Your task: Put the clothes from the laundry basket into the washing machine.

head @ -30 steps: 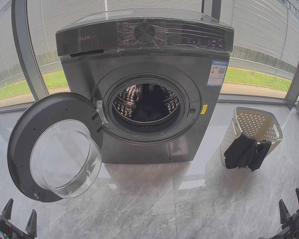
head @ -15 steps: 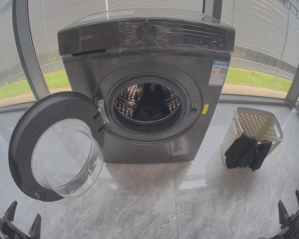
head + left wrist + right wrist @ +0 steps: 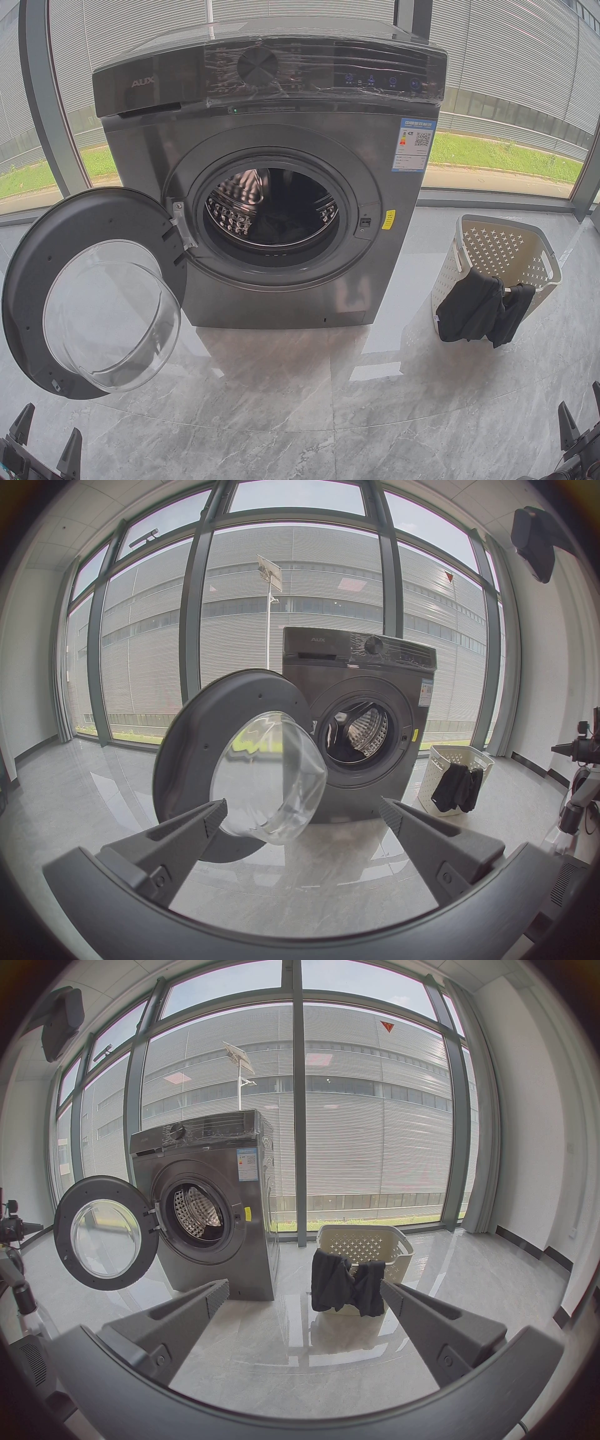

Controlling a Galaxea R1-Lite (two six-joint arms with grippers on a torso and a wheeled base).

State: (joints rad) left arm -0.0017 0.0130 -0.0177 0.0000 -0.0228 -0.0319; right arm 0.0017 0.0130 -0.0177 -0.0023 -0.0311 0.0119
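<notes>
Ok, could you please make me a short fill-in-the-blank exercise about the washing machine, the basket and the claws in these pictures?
1. The washing machine has its round door swung ____.
2. The garment draped over the rim of the laundry basket is ____ in colour.
3. Seen by the robot, the laundry basket stands to the ____ of the washing machine.
4. The left claw and the right claw each hold ____.

Missing words: open; black; right; nothing.
</notes>
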